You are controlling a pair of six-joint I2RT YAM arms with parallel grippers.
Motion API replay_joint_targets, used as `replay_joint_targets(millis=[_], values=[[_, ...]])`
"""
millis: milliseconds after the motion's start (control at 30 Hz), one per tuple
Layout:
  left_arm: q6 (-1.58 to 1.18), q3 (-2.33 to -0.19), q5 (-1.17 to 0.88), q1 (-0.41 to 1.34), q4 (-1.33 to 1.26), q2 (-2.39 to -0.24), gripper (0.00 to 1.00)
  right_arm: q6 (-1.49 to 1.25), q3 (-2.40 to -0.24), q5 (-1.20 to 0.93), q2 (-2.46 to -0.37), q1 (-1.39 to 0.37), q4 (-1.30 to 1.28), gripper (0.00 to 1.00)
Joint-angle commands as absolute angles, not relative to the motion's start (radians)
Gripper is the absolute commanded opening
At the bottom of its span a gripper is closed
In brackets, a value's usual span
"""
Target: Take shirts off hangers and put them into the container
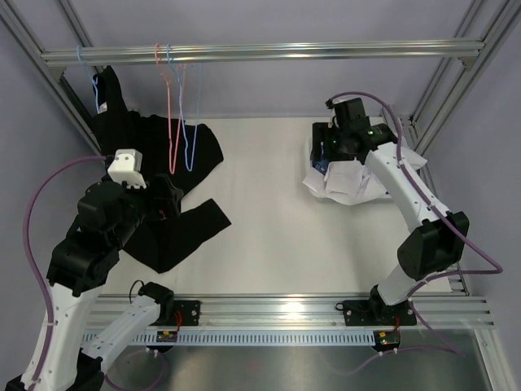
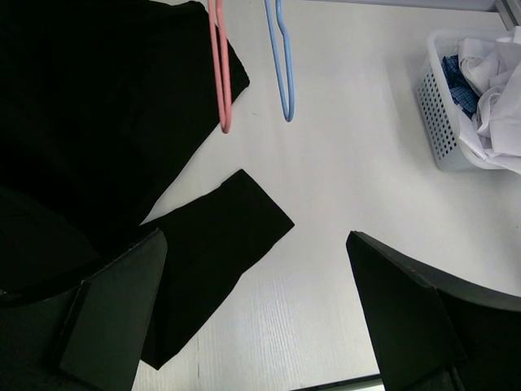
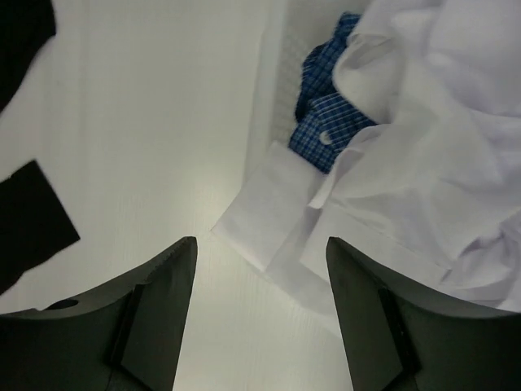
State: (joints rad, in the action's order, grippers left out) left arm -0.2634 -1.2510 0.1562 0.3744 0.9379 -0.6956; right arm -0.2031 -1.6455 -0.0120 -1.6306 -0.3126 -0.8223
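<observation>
A black shirt lies spread over the left of the table, its collar end still up at a light blue hanger on the rail. My left gripper hovers over it, open and empty, with a black sleeve below the left gripper. A pink hanger and another light blue hanger hang bare. The white container at the right holds the blue checked shirt and the white shirt, whose cuff drapes over the wall. My right gripper is open just above that cuff, holding nothing.
An aluminium rail crosses the back and carries the hangers. Frame posts stand at both back corners. The white shirt spills out over the container's near side. A slotted rail runs along the near edge.
</observation>
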Motion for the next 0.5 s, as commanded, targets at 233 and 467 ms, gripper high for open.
replay_joint_targets(millis=[233,467], values=[[-0.259,-1.253,0.141,0.371,0.891,-0.704,0.99,-0.074,-1.542,-0.005,-1.752,-0.465,-0.798,0.74],[-0.262,-1.246,0.143,0.371,0.903,-0.69,0.99,-0.071,-1.549,0.087,-1.805,-0.465,-0.795,0.67]])
